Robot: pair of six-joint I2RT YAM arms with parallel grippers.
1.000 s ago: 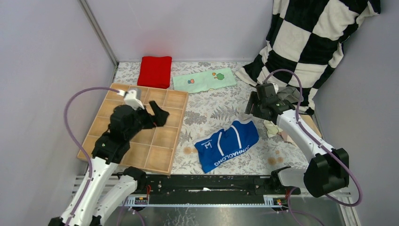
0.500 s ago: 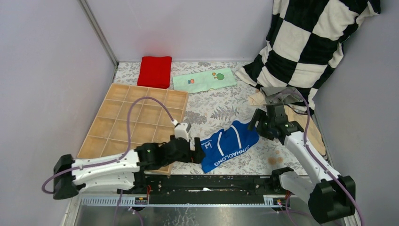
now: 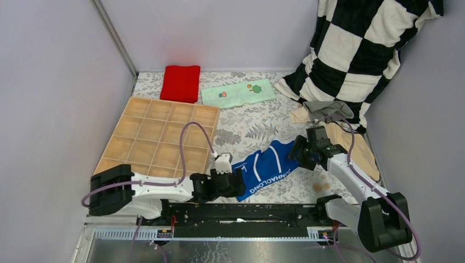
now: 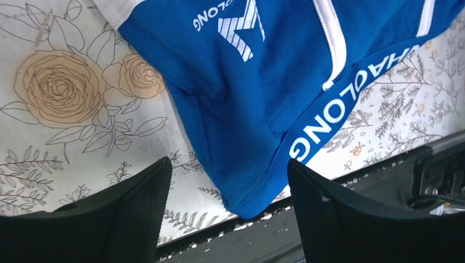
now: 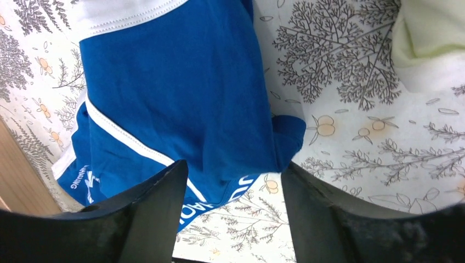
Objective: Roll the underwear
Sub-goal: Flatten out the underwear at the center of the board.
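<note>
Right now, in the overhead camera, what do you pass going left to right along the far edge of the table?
Red folded cloth → mint cloth with cartoon prints → black-and-white checkered blanket bunched in the far right corner.

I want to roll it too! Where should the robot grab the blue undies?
At their two ends, probably. The blue undies lie flat and slanted, so the left gripper can pinch the near corner from the left, and the right gripper the far end from the right. Both hover there, open. The flat middle offers no edge to pinch.
</note>
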